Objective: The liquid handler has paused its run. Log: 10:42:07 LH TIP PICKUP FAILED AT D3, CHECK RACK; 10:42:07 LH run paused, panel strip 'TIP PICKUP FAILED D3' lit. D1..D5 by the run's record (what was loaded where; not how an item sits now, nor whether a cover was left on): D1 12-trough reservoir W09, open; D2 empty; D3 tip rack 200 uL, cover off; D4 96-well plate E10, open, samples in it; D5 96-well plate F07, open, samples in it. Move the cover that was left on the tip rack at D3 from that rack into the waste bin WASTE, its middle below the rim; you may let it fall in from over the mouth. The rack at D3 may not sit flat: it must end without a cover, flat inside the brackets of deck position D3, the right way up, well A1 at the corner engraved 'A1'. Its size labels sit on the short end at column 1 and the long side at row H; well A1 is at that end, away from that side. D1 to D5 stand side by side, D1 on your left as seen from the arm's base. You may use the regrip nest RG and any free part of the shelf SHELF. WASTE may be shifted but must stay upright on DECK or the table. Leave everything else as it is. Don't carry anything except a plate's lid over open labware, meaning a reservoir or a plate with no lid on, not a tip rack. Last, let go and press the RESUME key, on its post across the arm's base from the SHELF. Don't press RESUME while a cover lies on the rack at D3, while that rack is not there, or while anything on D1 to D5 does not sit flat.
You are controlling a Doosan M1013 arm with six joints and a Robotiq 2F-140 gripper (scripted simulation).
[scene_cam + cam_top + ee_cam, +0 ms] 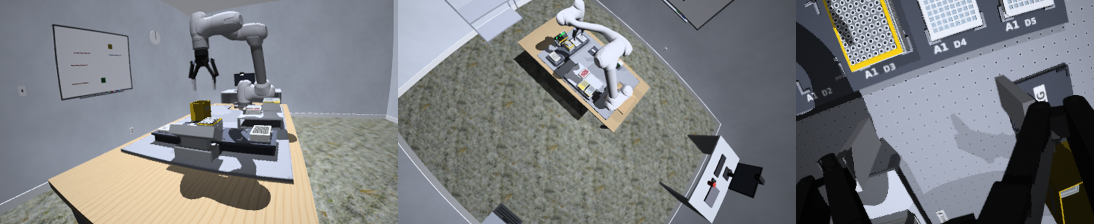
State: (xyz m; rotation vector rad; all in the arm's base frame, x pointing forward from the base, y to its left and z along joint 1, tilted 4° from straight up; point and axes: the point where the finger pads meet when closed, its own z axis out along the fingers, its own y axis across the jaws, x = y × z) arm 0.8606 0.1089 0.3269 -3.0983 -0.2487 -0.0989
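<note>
My gripper (pixel 203 86) is open and empty, high above the deck, over the grey area between the row of deck positions and the waste bin. The tip rack (pixel 863 19) with a yellow frame sits at D3, also seen in the exterior view (pixel 209 121). Its top shows a dotted grid; I cannot tell whether a clear cover lies on it or whether it sits flat. The yellow waste bin (pixel 200 110) stands upright behind the rack and shows at the lower right of the wrist view (pixel 1072 205). My dark fingers fill the lower part of the wrist view.
The dark regrip nest RG (pixel 1038 92) lies near my right finger. A shelf with labware (pixel 261 110) stands by the arm's base. The panel with green lights (pixel 560 36) is beside the rack.
</note>
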